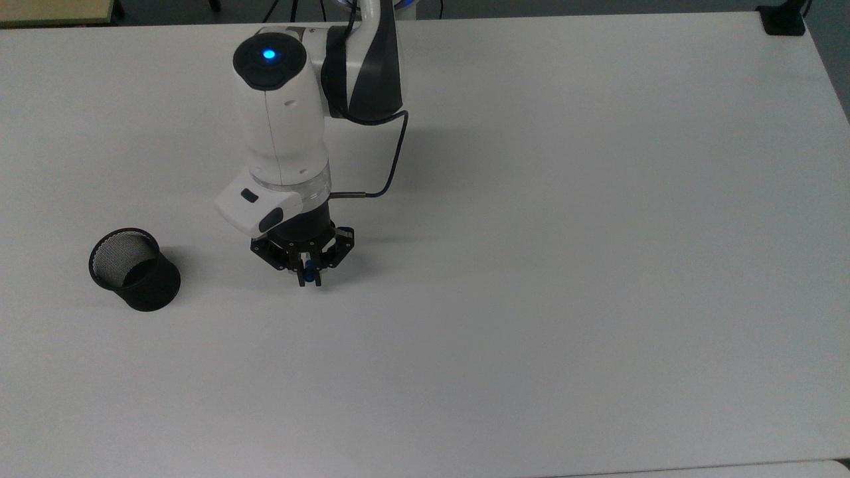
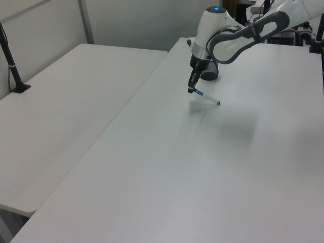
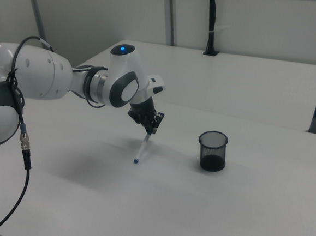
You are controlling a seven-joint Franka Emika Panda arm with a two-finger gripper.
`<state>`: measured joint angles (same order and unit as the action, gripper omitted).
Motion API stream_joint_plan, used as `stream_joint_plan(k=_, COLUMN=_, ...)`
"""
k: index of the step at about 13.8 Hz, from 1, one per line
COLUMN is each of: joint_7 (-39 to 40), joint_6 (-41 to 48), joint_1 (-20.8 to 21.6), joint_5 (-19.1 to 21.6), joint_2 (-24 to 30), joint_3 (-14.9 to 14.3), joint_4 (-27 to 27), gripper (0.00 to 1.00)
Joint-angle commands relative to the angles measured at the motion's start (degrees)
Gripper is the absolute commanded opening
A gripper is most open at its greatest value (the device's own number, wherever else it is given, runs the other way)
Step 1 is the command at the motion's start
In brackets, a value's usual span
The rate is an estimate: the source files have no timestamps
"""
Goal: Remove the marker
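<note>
1. The gripper (image 3: 152, 129) is clamped on the upper end of the marker (image 3: 142, 148).
2. The marker hangs tilted above the white table (image 1: 531, 265), outside the black mesh cup (image 3: 213, 151), which stands to the right view's right.

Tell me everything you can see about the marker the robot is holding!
The marker is slim, with a white barrel and blue at its ends. The gripper pinches its upper end between closed jaws, so it hangs tilted, slanting down towards the right view's left. Its lower blue tip sits at or just above the white table; I cannot tell if it touches. It is out of the black mesh cup, which stands upright and apart, to the right view's right of it.
</note>
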<state>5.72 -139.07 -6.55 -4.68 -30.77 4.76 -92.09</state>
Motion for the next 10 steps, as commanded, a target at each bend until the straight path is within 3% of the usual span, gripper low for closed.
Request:
stream_joint_plan(k=1, joint_7=0.7, joint_6=-0.3, joint_1=1.1, joint_5=0.3, joint_2=-0.9, joint_3=-0.5, joint_4=0.2, gripper=0.59)
stream_joint_plan(k=2, joint_7=0.0, joint_6=-0.3, joint_1=1.2, joint_5=0.2, joint_2=-0.7, joint_3=-0.5, joint_4=0.2, gripper=0.63)
stream_joint_plan(k=4, joint_7=-1.6, joint_6=0.1, joint_1=1.7, joint_5=0.2, joint_2=0.2, joint_3=-0.5, joint_4=0.2, gripper=0.83)
stream_joint_plan(k=5, joint_7=-3.2, joint_6=0.6, joint_1=2.4, joint_5=0.3, joint_2=2.3, joint_3=-0.5, joint_4=-0.1, gripper=1.00)
stream_joint_plan(k=7, joint_7=-5.5, joint_6=4.9, joint_1=3.0, joint_5=0.3, joint_2=5.6, joint_3=-0.5, joint_4=-0.2, gripper=1.00)
stream_joint_plan(k=10, joint_7=-6.2, joint_6=19.0, joint_1=5.8, joint_5=0.4, joint_2=13.2, joint_3=-0.9, joint_4=-0.3, gripper=1.00)
